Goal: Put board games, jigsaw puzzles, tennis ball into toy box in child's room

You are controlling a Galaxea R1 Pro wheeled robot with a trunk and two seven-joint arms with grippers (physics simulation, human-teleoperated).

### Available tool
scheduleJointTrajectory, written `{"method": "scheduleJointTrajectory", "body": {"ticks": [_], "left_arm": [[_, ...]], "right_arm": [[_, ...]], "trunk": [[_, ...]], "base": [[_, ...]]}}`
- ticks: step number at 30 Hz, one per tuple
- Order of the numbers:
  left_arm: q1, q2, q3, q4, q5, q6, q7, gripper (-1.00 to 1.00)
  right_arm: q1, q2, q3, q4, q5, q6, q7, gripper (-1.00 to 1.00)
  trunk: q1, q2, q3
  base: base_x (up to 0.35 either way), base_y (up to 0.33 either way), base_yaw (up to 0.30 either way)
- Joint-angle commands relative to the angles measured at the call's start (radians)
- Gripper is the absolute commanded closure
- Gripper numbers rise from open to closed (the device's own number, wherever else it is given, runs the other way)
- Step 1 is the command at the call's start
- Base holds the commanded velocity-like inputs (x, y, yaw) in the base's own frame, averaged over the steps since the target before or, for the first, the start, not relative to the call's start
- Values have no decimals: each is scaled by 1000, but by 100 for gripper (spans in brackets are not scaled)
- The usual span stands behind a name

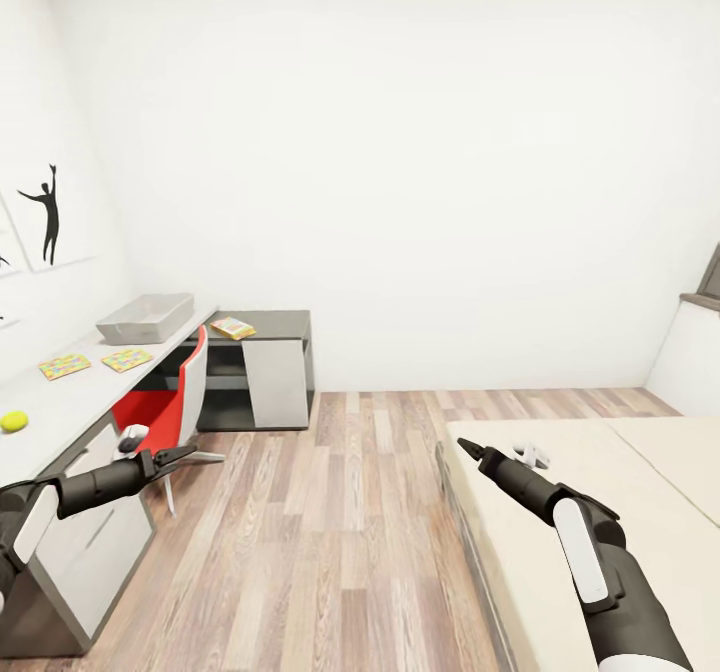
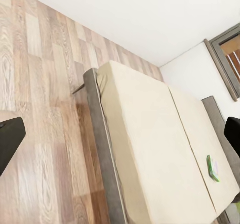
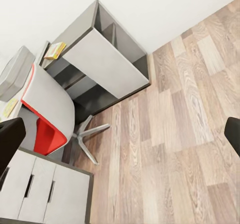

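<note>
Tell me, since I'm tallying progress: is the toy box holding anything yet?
Cannot tell. The toy box sits far off on the table, its inside hidden.

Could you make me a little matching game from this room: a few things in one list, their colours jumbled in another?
Things:
1. tennis ball
2. toy box
3. chair seat
4. bed mattress

Colours:
A. beige
B. red
C. yellow-green
D. light grey

Pairs: 1-C, 2-D, 3-B, 4-A

Head view: high, mid-room, facing far wall, table (image 1: 70, 392) left, bed (image 1: 600, 512) right. Left wrist view: down across bed (image 2: 150, 149). Right wrist view: down over red chair (image 3: 47, 119). Plank floor (image 1: 330, 512) shared.
</note>
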Motion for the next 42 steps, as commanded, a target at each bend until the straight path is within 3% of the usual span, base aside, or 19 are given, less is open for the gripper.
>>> {"method": "scheduleJointTrajectory", "body": {"ticks": [1,21,42], "left_arm": [[-1,0,1,0,3,6,-2,-100],[0,-1,1,0,3,6,-2,-100],[-1,-2,1,0,3,6,-2,-100]], "right_arm": [[-1,0,-2,0,-1,6,4,-100],[-1,1,-1,0,-1,7,4,-100],[-1,0,-2,0,-1,7,4,-100]], "trunk": [[1,-2,-2],[1,-2,-2],[1,-2,-2]], "base": [[0,-120,1],[0,-78,97],[-45,-2,6]]}}
